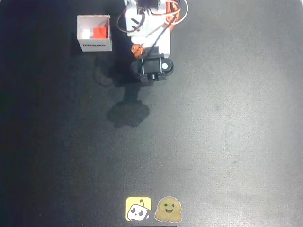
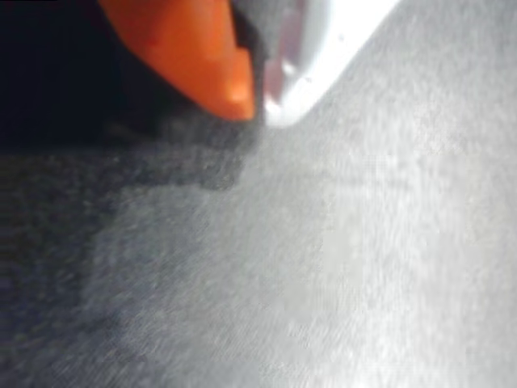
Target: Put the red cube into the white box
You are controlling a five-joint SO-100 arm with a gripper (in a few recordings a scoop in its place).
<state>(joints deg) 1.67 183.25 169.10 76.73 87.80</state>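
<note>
A dark, matte table (image 1: 213, 123) with a fine grainy texture spreads across the overhead view, and at its top edge the arm (image 1: 149, 33) — white plastic body, looped wires, a black wrist block — sits folded back over its own base. In the wrist view the gripper (image 2: 257, 105) shows a smooth orange finger and a glossy white one with their tips meeting and nothing held between them. The white box (image 1: 94, 45), square with thin cardboard walls and dark print on one side, stands on the arm's own right, and the red cube (image 1: 100, 32) — small, plain, matte — lies inside it.
</note>
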